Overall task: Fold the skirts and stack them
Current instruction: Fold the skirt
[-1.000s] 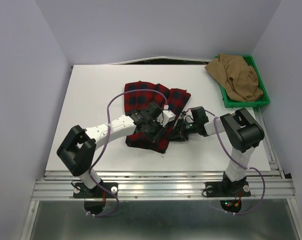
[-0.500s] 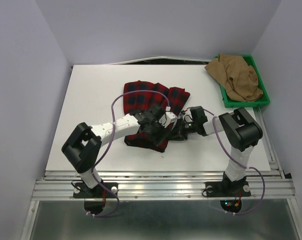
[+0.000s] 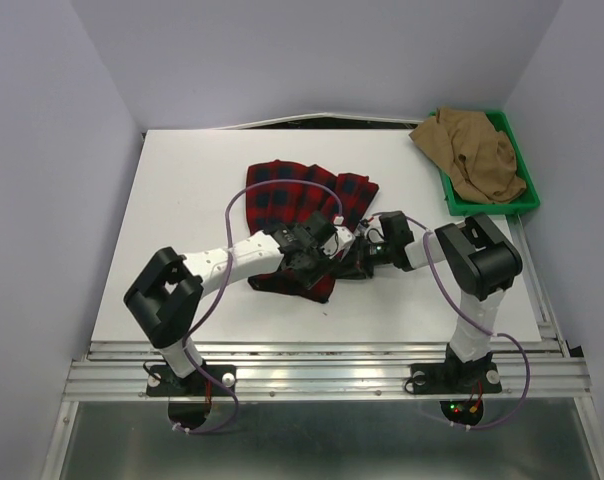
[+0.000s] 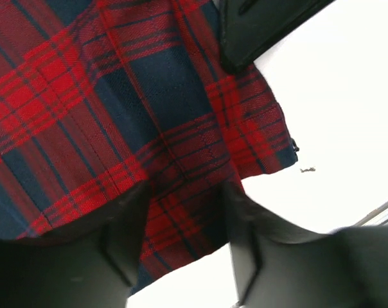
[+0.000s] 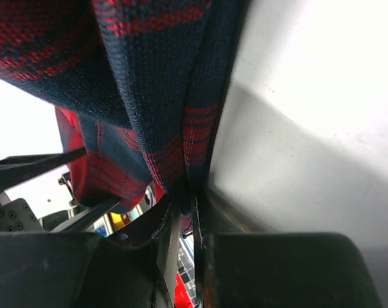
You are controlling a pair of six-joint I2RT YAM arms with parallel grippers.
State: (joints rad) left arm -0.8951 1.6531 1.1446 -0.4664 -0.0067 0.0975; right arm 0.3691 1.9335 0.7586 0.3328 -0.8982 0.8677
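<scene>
- Two skirts are counted: one red-and-navy plaid cloth skirt (image 3: pixel 292 205), one tan cloth skirt (image 3: pixel 477 150).
- The plaid one is straddled by spread left fingers (image 4: pixel 117 256), pinched by right fingers (image 5: pixel 271 269).

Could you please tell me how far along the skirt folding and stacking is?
Done: nothing finished; no stack exists. In hand: the red plaid skirt lies rumpled, the right gripper pinching its edge, the left gripper open over it. Left: finish that fold, then fetch the tan skirt, crumpled in the green tray, fold it and stack both.

Left gripper (image 4: pixel 181 205) wide, right gripper (image 5: pixel 184 204) tight.
</scene>
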